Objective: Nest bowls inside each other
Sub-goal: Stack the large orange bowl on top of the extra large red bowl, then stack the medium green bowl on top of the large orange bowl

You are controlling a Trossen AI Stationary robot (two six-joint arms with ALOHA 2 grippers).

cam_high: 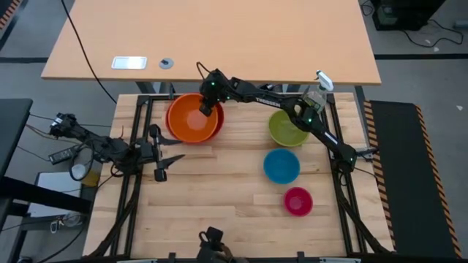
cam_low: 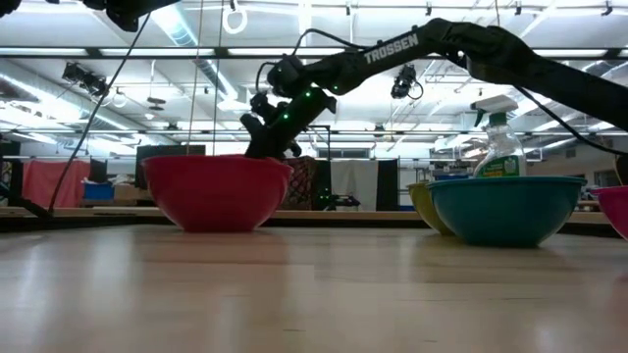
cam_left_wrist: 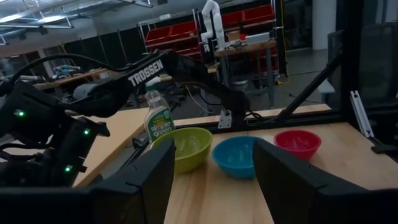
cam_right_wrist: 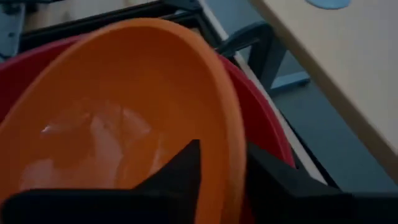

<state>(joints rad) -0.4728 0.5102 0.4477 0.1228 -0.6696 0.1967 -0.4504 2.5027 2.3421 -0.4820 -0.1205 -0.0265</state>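
Observation:
The orange bowl (cam_high: 194,117) sits inside the red bowl (cam_low: 216,191) at the table's far left. My right gripper (cam_right_wrist: 224,162) reaches over from the right, slanting down, open, with one finger inside the orange bowl's far-right rim (cam_right_wrist: 231,118) and one outside it. The green bowl (cam_high: 287,128), the blue bowl (cam_high: 281,166) and the pink bowl (cam_high: 297,201) stand apart on their bases in a row on the right half. My left gripper (cam_high: 164,157) hangs level over the table's left part, open and holding nothing. My right gripper stands astride the orange bowl's rim (cam_right_wrist: 235,143), one finger (cam_right_wrist: 186,168) inside the bowl and the other between the orange and the red wall. Whether either finger touches the rim I cannot tell. The orange bowl rests in the red bowl.
A clear spray bottle (cam_high: 316,91) stands at the far right corner, behind the green bowl. A light wooden desk (cam_high: 219,36) lies beyond the table's far edge. Bare table shows at the middle and near left (cam_high: 212,197).

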